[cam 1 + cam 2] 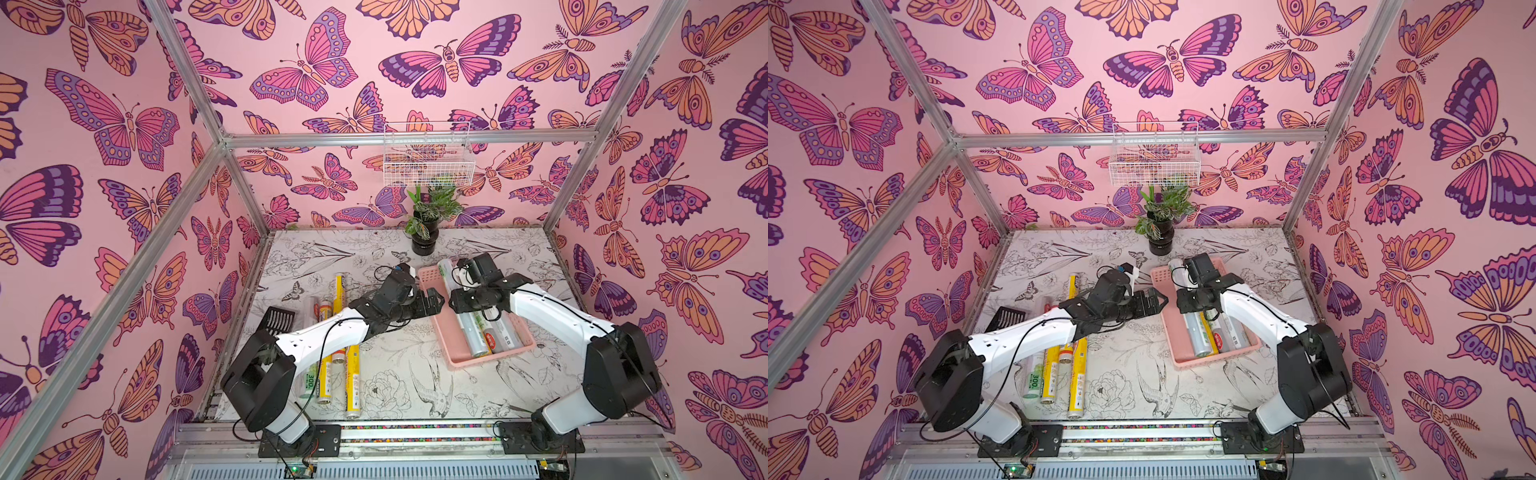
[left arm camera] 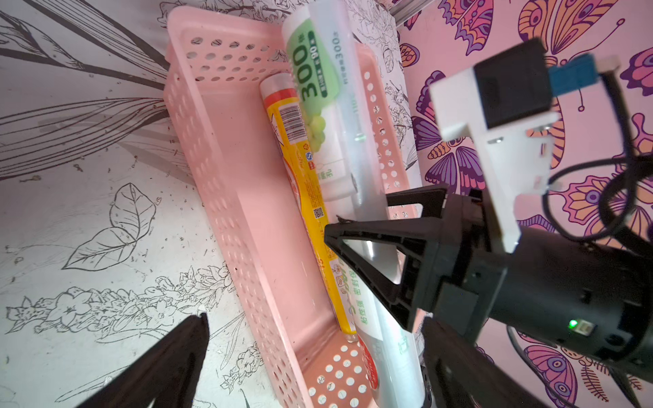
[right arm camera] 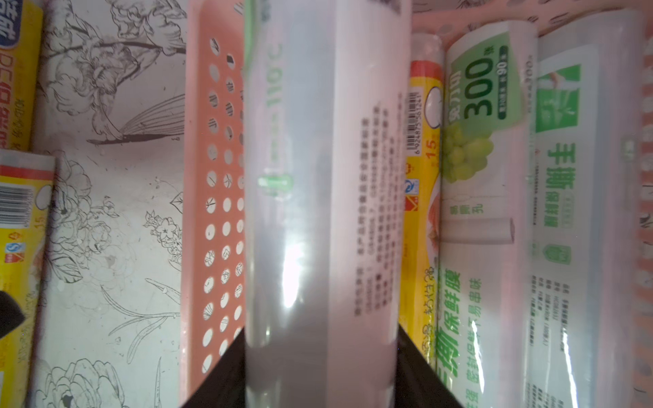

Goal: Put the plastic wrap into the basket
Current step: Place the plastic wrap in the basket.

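Leftmost, loose rolls [image 1: 353, 374] lie on the table [image 1: 399, 357], long axes running near to far. Left gripper [image 1: 437, 302]: jaws wide, just beside the basket [image 1: 444, 332]. Right gripper [image 3: 319, 339] clamps a silvery-white roll [image 3: 318, 176] lengthwise over the basket, beside three rolls [image 3: 487, 247] lying inside.

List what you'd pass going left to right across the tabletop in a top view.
Black slotted scoop → loose plastic wrap rolls → open left gripper → pink basket.
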### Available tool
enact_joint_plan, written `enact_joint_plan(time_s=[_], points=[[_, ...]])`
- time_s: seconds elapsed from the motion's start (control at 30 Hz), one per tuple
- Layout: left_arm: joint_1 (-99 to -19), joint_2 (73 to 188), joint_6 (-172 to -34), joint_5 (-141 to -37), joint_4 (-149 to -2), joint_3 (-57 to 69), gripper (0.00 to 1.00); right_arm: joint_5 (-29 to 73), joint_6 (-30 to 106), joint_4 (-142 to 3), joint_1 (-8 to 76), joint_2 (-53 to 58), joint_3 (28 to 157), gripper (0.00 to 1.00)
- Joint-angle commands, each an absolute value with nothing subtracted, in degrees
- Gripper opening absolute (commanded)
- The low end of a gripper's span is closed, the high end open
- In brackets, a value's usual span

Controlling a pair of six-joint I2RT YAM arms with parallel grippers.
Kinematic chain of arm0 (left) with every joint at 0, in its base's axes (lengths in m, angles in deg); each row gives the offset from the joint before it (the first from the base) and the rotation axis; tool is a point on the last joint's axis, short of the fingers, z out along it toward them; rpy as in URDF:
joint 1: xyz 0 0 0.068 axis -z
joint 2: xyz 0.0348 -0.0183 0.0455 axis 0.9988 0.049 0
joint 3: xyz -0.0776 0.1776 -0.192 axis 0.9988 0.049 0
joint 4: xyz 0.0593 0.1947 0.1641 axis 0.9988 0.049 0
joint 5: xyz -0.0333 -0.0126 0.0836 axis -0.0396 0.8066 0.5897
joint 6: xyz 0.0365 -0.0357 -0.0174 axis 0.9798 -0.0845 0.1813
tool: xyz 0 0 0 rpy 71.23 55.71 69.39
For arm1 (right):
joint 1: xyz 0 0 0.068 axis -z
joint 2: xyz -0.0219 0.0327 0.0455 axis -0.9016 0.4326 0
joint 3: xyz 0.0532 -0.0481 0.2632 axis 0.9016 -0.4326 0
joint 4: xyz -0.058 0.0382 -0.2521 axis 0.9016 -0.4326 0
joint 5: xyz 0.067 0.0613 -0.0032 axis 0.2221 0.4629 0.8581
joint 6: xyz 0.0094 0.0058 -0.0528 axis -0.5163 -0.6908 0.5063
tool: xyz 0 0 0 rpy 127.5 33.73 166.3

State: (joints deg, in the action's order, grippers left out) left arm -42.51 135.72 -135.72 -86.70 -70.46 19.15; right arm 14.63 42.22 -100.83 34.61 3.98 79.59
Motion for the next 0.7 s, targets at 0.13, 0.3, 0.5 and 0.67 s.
enact_joint_plan(time_s=[0.13,0.3,0.5,0.67], points=[[-42.5,135.5,-134.5,-87.0,-70.9,19.2,1.00,15.8,44.3,-99.9,34.7,8.5,82.5,0.25],[-42.5,134.8,-134.9,-86.9,-71.1,19.8,1.00,13.1,44.0,-101.0,34.7,11.1,83.5,0.27],[-42.6,133.8,-134.9,-86.0,-71.3,21.2,1.00,9.5,43.0,-100.8,34.7,12.6,83.1,0.40],[-42.6,133.7,-135.1,-86.0,-71.5,21.5,1.00,7.3,43.0,-99.7,34.5,12.5,82.3,0.47]])
